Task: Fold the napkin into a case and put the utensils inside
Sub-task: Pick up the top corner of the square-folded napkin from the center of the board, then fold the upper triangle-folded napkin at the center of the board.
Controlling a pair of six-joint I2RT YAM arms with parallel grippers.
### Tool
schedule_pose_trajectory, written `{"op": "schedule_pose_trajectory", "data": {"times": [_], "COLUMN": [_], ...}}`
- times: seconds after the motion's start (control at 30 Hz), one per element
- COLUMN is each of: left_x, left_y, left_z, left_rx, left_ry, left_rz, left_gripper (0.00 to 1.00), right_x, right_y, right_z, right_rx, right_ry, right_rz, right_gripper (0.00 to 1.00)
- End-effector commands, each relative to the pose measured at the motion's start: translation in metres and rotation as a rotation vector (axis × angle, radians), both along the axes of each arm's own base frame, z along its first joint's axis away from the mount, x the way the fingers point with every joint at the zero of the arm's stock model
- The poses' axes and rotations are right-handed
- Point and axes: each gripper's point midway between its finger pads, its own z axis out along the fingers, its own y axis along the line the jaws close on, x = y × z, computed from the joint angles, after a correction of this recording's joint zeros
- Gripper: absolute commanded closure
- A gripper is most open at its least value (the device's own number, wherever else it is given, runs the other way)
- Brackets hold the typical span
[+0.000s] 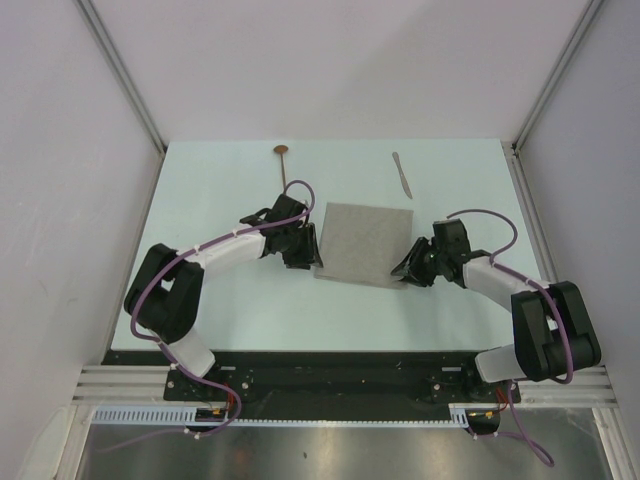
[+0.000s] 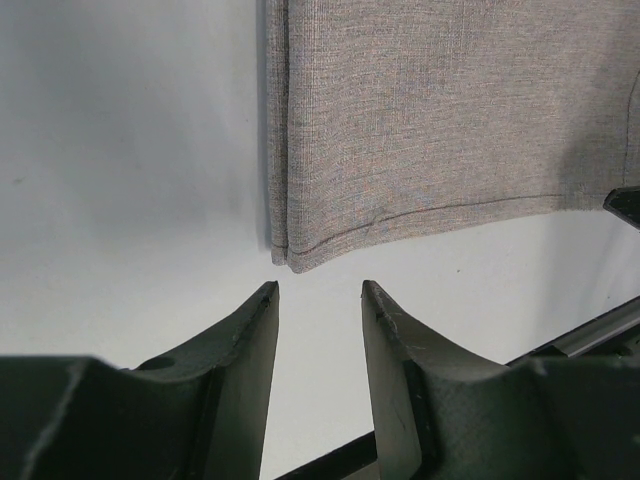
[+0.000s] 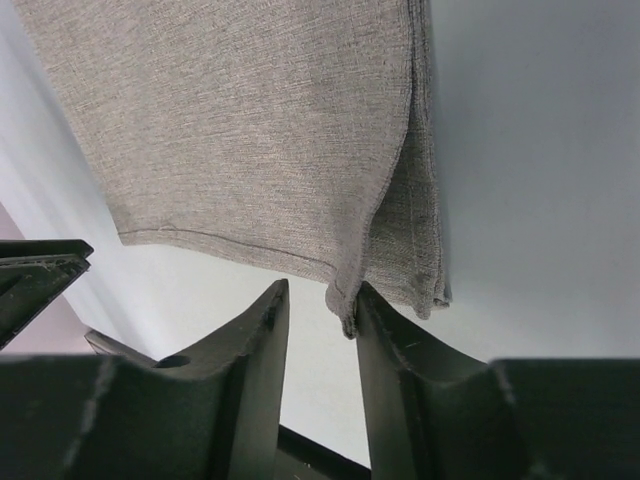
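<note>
The grey-beige napkin (image 1: 364,243) lies folded in layers on the table's middle. My left gripper (image 1: 311,256) is open at its near left corner; in the left wrist view that corner (image 2: 290,262) sits just beyond my fingertips, untouched. My right gripper (image 1: 403,273) is open at the near right corner; in the right wrist view a lifted upper layer (image 3: 345,305) hangs between the jaws against one fingertip (image 3: 368,300), not pinched. The spoon (image 1: 284,161) with copper-brown bowl lies at the back left. The silver-grey knife (image 1: 402,172) lies at the back right.
The white table (image 1: 220,300) is walled by light panels with metal posts on the left (image 1: 120,70) and right (image 1: 560,70). A black rail (image 1: 320,372) runs along the near edge between the arm bases.
</note>
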Motion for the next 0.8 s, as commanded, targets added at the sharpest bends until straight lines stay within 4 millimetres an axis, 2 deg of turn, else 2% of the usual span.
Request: {"op": "schedule_pose_trajectory", "data": {"times": [0.0,0.07,0.1,0.13,0.3,0.37,0.4,0.43,0.5,0.53,0.6,0.63,0.67,0.73,0.77], "left_x": [0.005,0.005,0.006,0.007,0.014,0.017,0.016,0.019,0.018,0.014,0.014,0.008,0.008,0.005,0.005], "left_y": [-0.004,-0.004,-0.004,-0.005,-0.01,-0.014,-0.013,-0.01,-0.007,-0.004,0.001,0.005,0.006,0.009,0.009], "left_z": [0.011,0.011,0.011,0.011,0.007,0.004,-0.007,-0.012,-0.024,-0.035,-0.043,-0.051,-0.053,-0.055,-0.056], "left_rx": [-0.031,-0.032,-0.033,-0.034,-0.038,-0.036,-0.013,0.014,0.041,0.06,0.08,0.091,0.096,0.1,0.1], "left_ry": [-0.037,-0.039,-0.04,-0.041,-0.032,-0.022,0.01,0.01,0.029,0.052,0.058,0.075,0.076,0.079,0.079], "left_rz": [-0.007,-0.009,-0.009,-0.009,-0.006,-0.015,-0.015,-0.004,0.002,0.009,0.026,0.035,0.042,0.05,0.051], "left_gripper": [0.56,0.56,0.56,0.56,0.57,0.57,0.57,0.57,0.6,0.61,0.64,0.65,0.66,0.69,0.69], "right_x": [0.001,-0.004,-0.007,-0.006,0.006,0.023,0.029,0.044,0.055,0.072,0.085,0.099,0.105,0.116,0.13], "right_y": [0.0,-0.003,-0.004,-0.004,0.001,0.011,0.014,0.021,0.033,0.041,0.056,0.067,0.076,0.088,0.097], "right_z": [0.004,0.004,0.005,0.006,0.009,0.014,0.015,0.019,0.025,0.029,0.033,0.045,0.033,0.031,0.029], "right_rx": [0.001,-0.013,-0.018,-0.021,-0.067,-0.079,-0.081,-0.079,-0.066,-0.062,-0.039,-0.015,-0.005,0.016,0.024], "right_ry": [-0.006,0.006,0.014,0.009,-0.037,-0.059,-0.059,-0.078,-0.098,-0.114,-0.131,-0.167,-0.145,-0.141,-0.155], "right_rz": [-0.003,0.0,0.001,0.0,0.074,0.133,0.145,0.157,0.201,0.215,0.262,0.282,0.304,0.339,0.348], "right_gripper": [0.66,0.69,0.78,0.85,1.0,1.0,1.0,1.0,1.0,1.0,1.0,1.0,1.0,1.0,1.0]}}
